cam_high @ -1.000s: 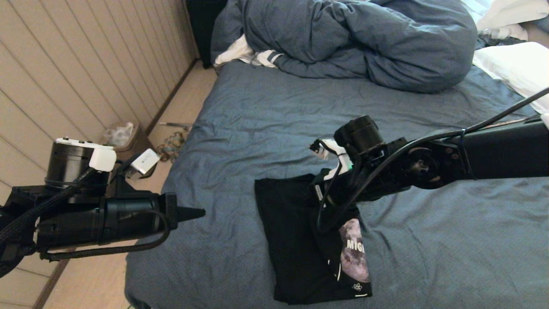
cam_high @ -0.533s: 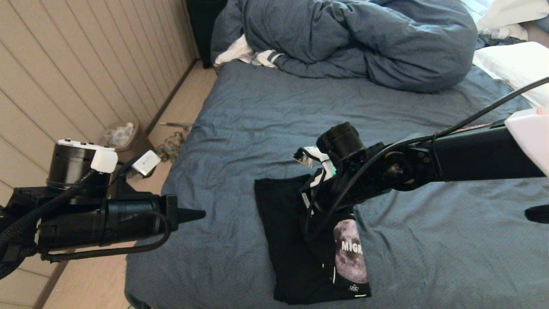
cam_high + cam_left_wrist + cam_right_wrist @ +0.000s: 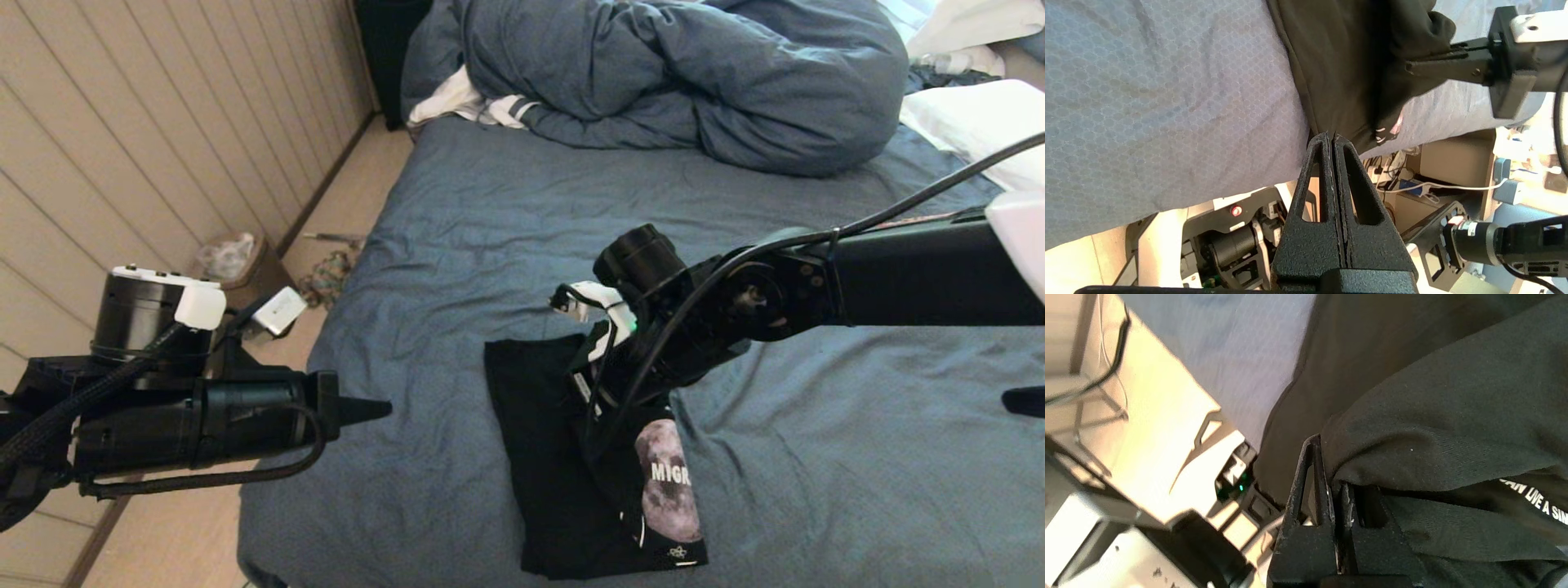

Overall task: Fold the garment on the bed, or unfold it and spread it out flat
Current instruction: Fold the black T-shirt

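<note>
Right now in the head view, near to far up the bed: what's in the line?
Black T-shirt → right gripper, shut on its raised fold → bare stretch of the bed → bunched blue-grey duvet.

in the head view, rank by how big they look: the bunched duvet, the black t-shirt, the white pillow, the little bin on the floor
1. bunched blue-grey duvet, by far the largest.
2. black T-shirt, partly hidden behind the right arm.
3. white pillow, cut off by the picture's edge, so unsure.
4. bin, smallest.
</note>
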You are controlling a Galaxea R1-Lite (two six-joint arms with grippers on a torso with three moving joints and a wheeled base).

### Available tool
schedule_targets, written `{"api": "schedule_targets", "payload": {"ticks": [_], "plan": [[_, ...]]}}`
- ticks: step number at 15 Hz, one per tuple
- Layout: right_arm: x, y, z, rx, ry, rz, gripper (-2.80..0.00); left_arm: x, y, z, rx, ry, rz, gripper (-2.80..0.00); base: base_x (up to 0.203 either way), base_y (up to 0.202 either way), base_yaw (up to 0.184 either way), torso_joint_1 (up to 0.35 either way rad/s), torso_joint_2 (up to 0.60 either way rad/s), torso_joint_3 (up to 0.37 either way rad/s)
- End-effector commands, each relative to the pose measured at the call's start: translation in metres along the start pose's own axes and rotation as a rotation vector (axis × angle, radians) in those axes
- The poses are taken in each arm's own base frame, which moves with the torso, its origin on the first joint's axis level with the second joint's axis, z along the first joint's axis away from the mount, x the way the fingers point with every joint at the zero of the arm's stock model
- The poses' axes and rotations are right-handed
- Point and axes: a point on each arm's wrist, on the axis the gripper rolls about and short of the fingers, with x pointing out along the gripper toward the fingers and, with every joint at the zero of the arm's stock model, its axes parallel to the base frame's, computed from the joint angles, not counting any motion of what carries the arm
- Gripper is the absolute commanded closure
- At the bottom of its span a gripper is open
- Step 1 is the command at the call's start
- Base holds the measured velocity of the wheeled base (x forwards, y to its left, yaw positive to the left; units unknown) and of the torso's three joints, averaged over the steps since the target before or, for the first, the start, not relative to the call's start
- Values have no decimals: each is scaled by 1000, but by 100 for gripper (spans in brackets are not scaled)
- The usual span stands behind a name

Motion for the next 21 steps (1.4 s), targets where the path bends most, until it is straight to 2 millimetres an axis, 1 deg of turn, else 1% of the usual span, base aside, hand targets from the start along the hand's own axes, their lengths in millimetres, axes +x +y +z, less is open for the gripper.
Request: {"api": "schedule_targets", "payload": {"ticks": [1, 5, 8, 9, 17, 19, 20, 21], "plan": [[0, 2, 3, -10, -4, 5, 0, 1, 0, 0, -4, 2, -2, 0, 0, 0, 0, 0, 0, 0], [13, 12, 3, -39, 20, 24, 0, 1, 0, 0, -3, 1, -2, 0, 0, 0, 0, 0, 0, 0], [22, 15, 2, -63, 37, 30, 0, 0, 0, 0, -2, -1, -1, 0, 0, 0, 0, 0, 0, 0], [24, 16, 2, -71, 39, 32, -280, 0, 0, 0, -2, -2, -2, 0, 0, 0, 0, 0, 0, 0], [22, 18, 6, -73, 24, 34, -280, -1, -1, 0, -2, -4, -5, 0, 0, 0, 0, 0, 0, 0], [13, 15, 7, -62, 5, 24, -280, -1, -1, 0, -1, -5, -5, 0, 0, 0, 0, 0, 0, 0], [2, 14, 9, -53, -18, 17, -280, -1, -1, 0, -2, -4, -5, 0, 0, 0, 0, 0, 0, 0], [-12, 7, 10, -30, -46, -1, 0, -1, -1, 0, -2, -4, -5, 0, 0, 0, 0, 0, 0, 0]]}}
